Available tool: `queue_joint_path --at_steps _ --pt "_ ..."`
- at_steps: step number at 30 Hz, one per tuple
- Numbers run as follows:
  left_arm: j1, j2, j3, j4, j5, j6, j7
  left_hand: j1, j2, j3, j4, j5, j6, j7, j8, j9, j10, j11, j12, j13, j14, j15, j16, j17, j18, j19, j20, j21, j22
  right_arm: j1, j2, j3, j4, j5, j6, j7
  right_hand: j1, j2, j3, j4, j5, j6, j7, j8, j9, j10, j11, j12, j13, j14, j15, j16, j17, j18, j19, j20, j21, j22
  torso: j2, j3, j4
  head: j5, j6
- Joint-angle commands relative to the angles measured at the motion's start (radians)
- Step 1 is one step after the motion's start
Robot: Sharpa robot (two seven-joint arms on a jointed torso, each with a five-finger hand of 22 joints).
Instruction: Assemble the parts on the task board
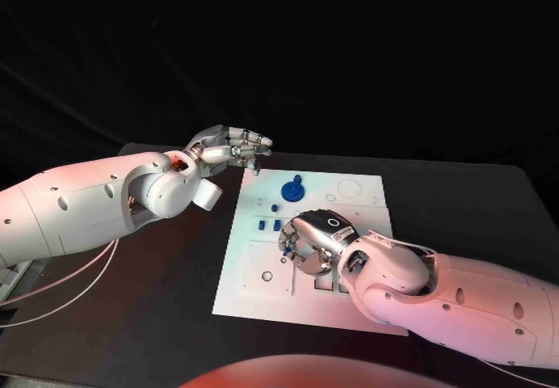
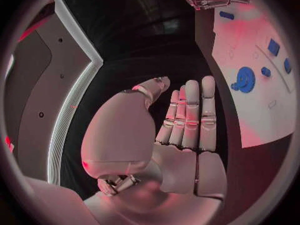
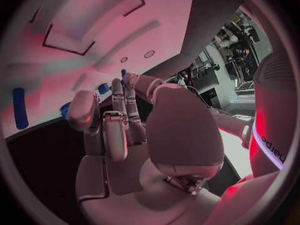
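I see the black table (image 1: 140,323) under everything, with a dark matte top, and behind its far edge there is only a dark background. At the near left side, thin pale cables (image 1: 65,301) lie in loose curves on the table surface.

The right hand (image 3: 125,130) hangs close over the white task board (image 3: 156,15), palm toward it, its fingers (image 3: 115,135) curled with a small blue part held between thumb and fingertip. Just past the fingertips lie small blue parts: a long bar (image 3: 20,116), a short piece (image 3: 65,110) and another short piece (image 3: 104,88) on the board's surface. Beyond them the board carries an angular cutout (image 3: 94,20) and two small round holes (image 3: 149,54). Dark desk (image 3: 37,160) shows beside the board's edge.
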Motion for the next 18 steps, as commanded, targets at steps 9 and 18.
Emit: queue_joint_path --at_steps 9,18 --pt "0.001 0.005 0.000 0.002 0.016 0.004 0.001 -0.011 -0.002 -0.006 -0.001 0.004 -0.004 0.000 0.007 0.001 -0.006 -0.001 -0.002 -0.002 -0.007 0.002 -0.004 -0.001 0.009 -0.002 0.003 -0.006 -0.002 -0.016 0.017 -0.004 -0.029 -0.004 0.025 0.022 0.001 0.012 0.006 0.002 -0.006 0.001 0.002 0.002 0.001 0.045 -0.040 -0.005 -0.001 0.064 -0.003 0.001 0.076 -0.014 0.000 -0.003 0.001 0.001 0.001 0.0011 0.0001 0.013 -0.011" --pt "0.001 0.005 0.000 0.001 0.017 0.007 -0.003 -0.011 -0.002 -0.006 -0.001 0.004 -0.004 0.000 0.007 0.001 -0.006 -0.001 -0.002 -0.002 -0.007 0.002 -0.004 -0.001 0.009 -0.002 0.003 -0.006 -0.002 -0.021 0.023 -0.004 -0.038 -0.003 0.031 0.025 0.000 0.013 0.007 0.001 -0.008 0.001 0.002 0.002 0.001 0.045 -0.040 -0.006 0.000 0.065 -0.003 0.001 0.077 -0.014 0.000 -0.003 0.000 0.000 0.001 0.0008 0.0005 0.015 -0.014"
